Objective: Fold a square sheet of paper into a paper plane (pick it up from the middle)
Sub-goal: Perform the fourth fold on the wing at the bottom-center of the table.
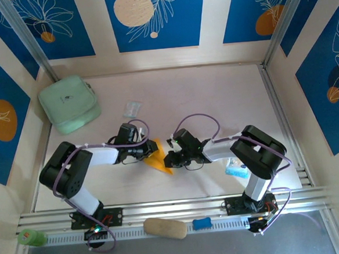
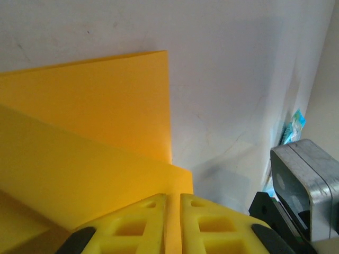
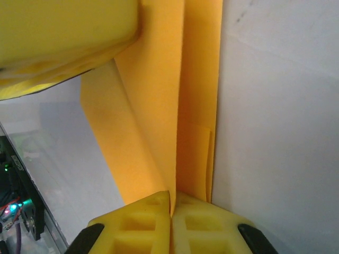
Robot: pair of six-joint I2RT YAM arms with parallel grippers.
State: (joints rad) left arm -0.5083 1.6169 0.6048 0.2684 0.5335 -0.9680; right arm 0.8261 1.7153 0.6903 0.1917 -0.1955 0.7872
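The square sheet of paper point(image 1: 158, 158), already creased into a narrower, layered shape, is held between the two grippers, nearer the arm bases than the mint-green pouch point(image 1: 69, 104) and off to its right. The left gripper point(image 1: 143, 152) takes the edge that faces the pouch. In its wrist view the yellow fingers point(image 2: 156, 222) sit together with a sliver of orange between them, so it looks clamped on the paper, though the close angle makes that hard to confirm. The right gripper point(image 1: 173, 159), on the side away from the pouch, has its jaws pressed together on a folded edge, with the layers fanning up from the pinch. The step in hand appears to be setting a fold — doing it well means holding both pinches firm, lining up the layers' edges before pressing, and drawing the paper taut without tearing it.
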